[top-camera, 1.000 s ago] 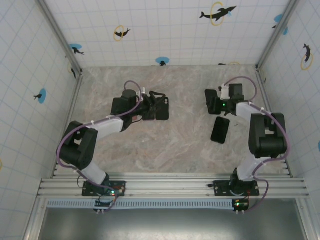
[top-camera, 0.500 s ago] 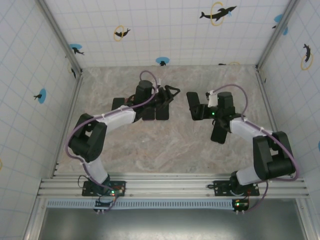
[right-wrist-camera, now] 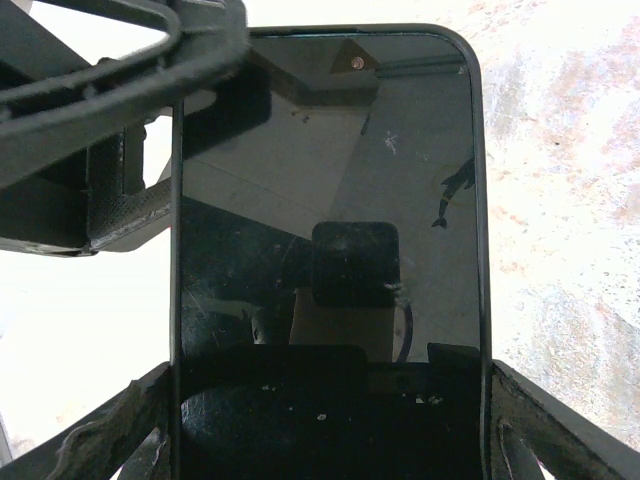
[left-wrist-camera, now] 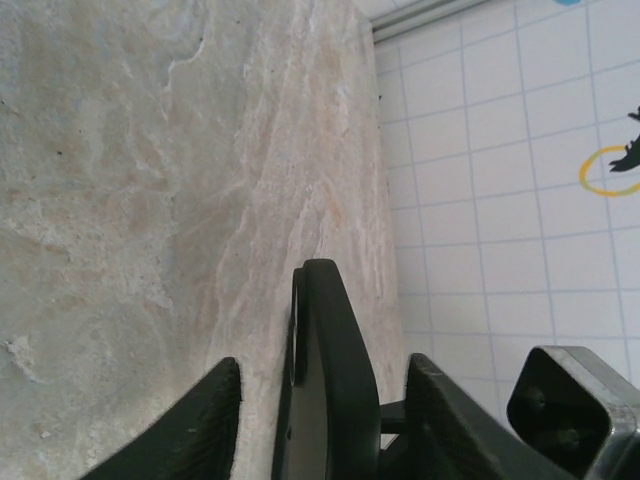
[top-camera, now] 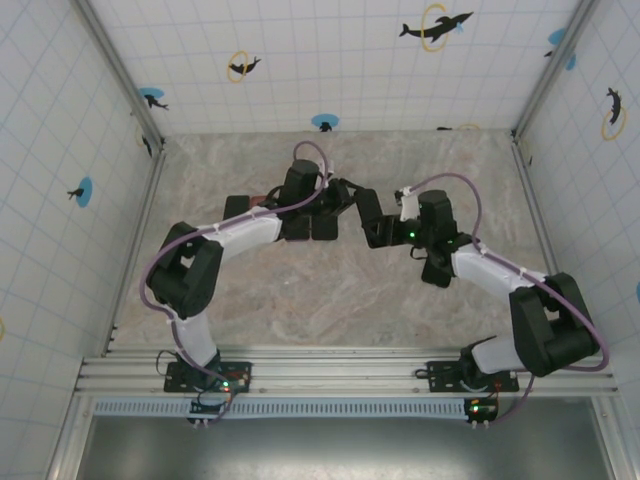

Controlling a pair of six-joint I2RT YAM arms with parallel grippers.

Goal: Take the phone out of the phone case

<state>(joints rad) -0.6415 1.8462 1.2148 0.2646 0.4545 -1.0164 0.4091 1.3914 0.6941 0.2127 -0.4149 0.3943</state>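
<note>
The phone (right-wrist-camera: 330,200) sits clamped between right fingers (right-wrist-camera: 545,425); left fingers (left-wrist-camera: 205,425) straddle it, apart.

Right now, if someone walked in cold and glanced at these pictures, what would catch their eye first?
Above mid-table the right gripper clamps a glossy black phone by its long sides. The left gripper meets it there, straddling the phone's thin edge with its jaws standing just clear of it. Below them a flat black slab lies on the marbled stone tabletop.
</note>
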